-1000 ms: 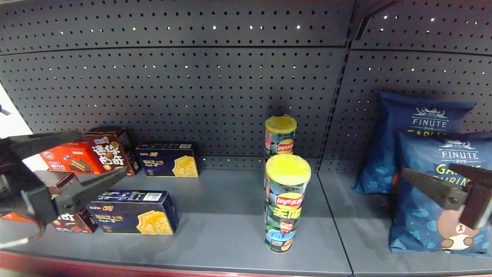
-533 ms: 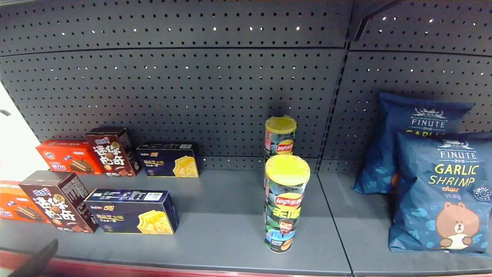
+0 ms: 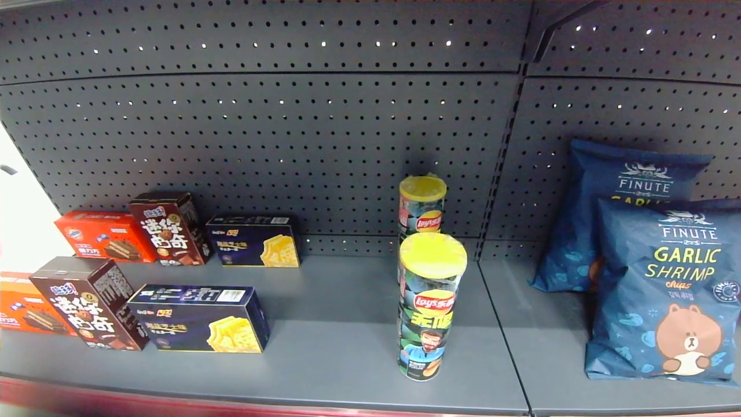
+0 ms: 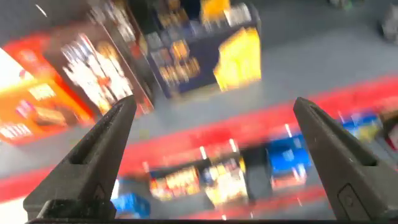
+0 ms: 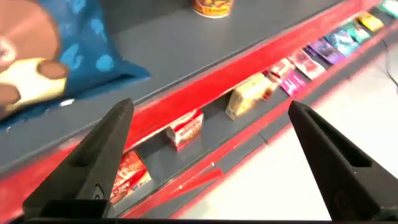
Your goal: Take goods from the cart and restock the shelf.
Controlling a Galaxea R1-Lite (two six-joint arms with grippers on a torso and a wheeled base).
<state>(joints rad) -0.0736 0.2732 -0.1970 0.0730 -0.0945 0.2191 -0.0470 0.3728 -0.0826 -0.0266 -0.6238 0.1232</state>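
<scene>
left gripper (image 4: 214, 104): was seen spread wide and empty, held before the red front edge (image 4: 249, 127) of the shelf (image 4: 311, 50).
right gripper (image 5: 209, 107): was likewise spread, nothing held, near the front blue bag (image 5: 56, 56).
front row: orange box (image 3: 23, 310), brown box (image 3: 87, 304), navy box (image 3: 200, 318), upright chip can (image 3: 431, 307) and front blue bag were ranged left to right.
back row: red box (image 3: 104, 236), second brown box (image 3: 168, 227), second navy box (image 3: 255, 240), second chip can (image 3: 422, 208) and rear blue bag (image 3: 631, 191) were set behind them.
backing: pegboard (image 3: 289, 145) was seen behind all.
</scene>
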